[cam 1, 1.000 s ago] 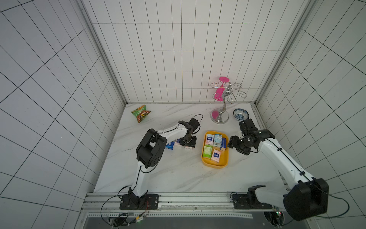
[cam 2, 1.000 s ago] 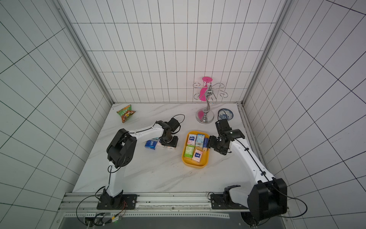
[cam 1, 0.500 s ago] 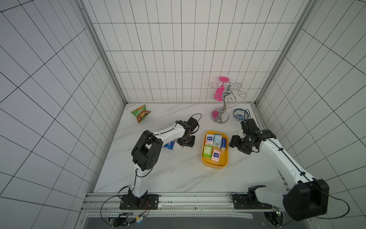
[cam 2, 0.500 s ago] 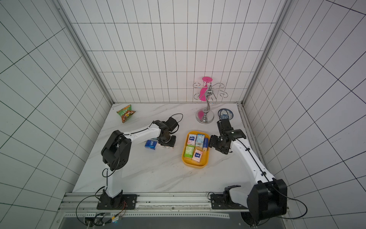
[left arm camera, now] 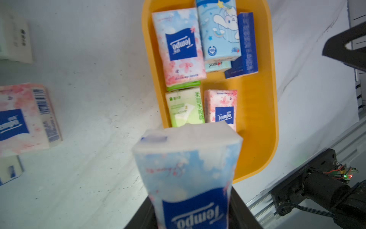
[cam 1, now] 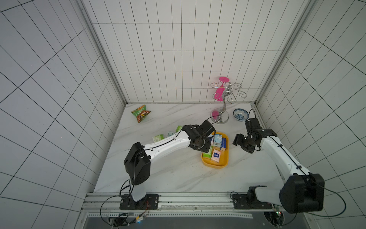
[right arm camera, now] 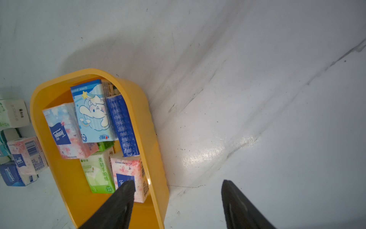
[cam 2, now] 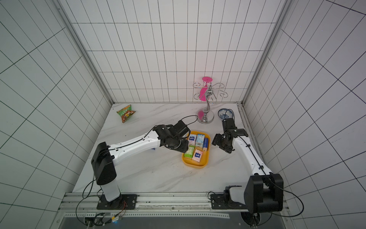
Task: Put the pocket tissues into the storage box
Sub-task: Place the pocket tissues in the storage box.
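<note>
The storage box (cam 1: 214, 165) (cam 2: 195, 165) is a shallow yellow-orange tray holding several pocket tissues, among them a pink-white packet (left arm camera: 179, 47), a teal-white one (left arm camera: 217, 29), a dark blue one (left arm camera: 245, 43) and a green one (left arm camera: 184, 107). My left gripper (left arm camera: 190, 210) is shut on a blue-pink packet (left arm camera: 188, 168), held above the table at the box's left rim (left arm camera: 156, 83). More packets lie loose on the table to the left (cam 1: 158, 137) (left arm camera: 25, 117) (right arm camera: 27, 154). My right gripper (right arm camera: 178, 184) (cam 1: 237, 139) hangs open and empty beside the box's right wall (right arm camera: 146, 123).
A green-orange snack bag (cam 1: 141, 113) lies at the back left. A chrome stand (cam 1: 222, 119) with a pink glass (cam 1: 219, 91) and a blue-white bowl (cam 1: 240, 114) stand at the back right, behind the box and the right arm.
My left arm has swung right from the loose packets to the box's left rim, carrying a packet. The right arm has hardly moved.
</note>
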Motion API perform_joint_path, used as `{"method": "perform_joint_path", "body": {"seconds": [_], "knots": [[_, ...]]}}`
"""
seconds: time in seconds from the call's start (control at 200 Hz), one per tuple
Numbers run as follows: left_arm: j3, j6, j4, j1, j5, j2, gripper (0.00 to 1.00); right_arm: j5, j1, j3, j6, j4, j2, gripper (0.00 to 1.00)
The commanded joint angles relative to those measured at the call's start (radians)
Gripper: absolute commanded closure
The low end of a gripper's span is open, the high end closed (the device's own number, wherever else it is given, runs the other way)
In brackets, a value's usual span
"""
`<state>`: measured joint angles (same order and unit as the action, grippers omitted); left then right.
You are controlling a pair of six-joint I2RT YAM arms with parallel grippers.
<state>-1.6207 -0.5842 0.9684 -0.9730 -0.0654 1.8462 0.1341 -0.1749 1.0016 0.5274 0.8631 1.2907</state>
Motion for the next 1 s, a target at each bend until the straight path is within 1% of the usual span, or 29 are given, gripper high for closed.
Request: {"method": "perform_joint_path", "body": {"seconds": [0.0,0.09,0.21,0.35,0.565,0.63,0.67,0.69,0.72,0.745,0.77,0.79,0.805,0.994], "knots": [[-0.065,-0.041,-0.008,-0.031,-0.018,0.087,0.52,-0.016,0.017,-0.025,0.000,-0.010,-0.014,0.27],[-0.117,-0.055,-0.008,-0.060,-0.027,0.150,0.51,-0.017,0.025,-0.033,0.000,-0.011,-0.033,0.27],[-0.191,-0.065,0.008,-0.086,0.002,0.227,0.51,-0.015,0.036,-0.050,0.000,-0.021,-0.053,0.27],[-0.238,-0.093,-0.010,-0.090,-0.045,0.295,0.50,-0.005,0.045,-0.054,-0.005,-0.019,-0.056,0.27],[-0.279,-0.089,-0.003,-0.107,-0.047,0.348,0.50,-0.001,0.049,-0.047,-0.003,-0.021,-0.053,0.27],[-0.295,-0.085,0.014,-0.111,-0.044,0.363,0.48,0.002,0.049,-0.044,-0.001,-0.021,-0.050,0.27],[-0.302,-0.084,0.027,-0.112,-0.041,0.367,0.45,0.004,0.049,-0.043,-0.001,-0.021,-0.050,0.27],[-0.304,-0.083,0.032,-0.112,-0.041,0.367,0.40,0.003,0.049,-0.043,0.000,-0.021,-0.050,0.27],[-0.304,-0.082,0.037,-0.111,-0.040,0.365,0.39,0.003,0.049,-0.045,0.000,-0.021,-0.051,0.27],[-0.303,-0.080,0.039,-0.111,-0.040,0.357,0.35,0.003,0.049,-0.044,0.001,-0.021,-0.053,0.27],[-0.301,-0.078,0.037,-0.112,-0.039,0.349,0.34,0.003,0.049,-0.044,0.002,-0.022,-0.054,0.27],[-0.300,-0.076,0.035,-0.112,-0.036,0.343,0.29,0.004,0.049,-0.045,0.002,-0.022,-0.056,0.27],[-0.300,-0.076,0.035,-0.112,-0.034,0.336,0.28,0.004,0.049,-0.046,0.003,-0.021,-0.057,0.27],[-0.295,-0.088,0.021,-0.084,-0.028,0.240,0.27,0.033,0.049,-0.047,0.006,-0.020,-0.082,0.27]]}}
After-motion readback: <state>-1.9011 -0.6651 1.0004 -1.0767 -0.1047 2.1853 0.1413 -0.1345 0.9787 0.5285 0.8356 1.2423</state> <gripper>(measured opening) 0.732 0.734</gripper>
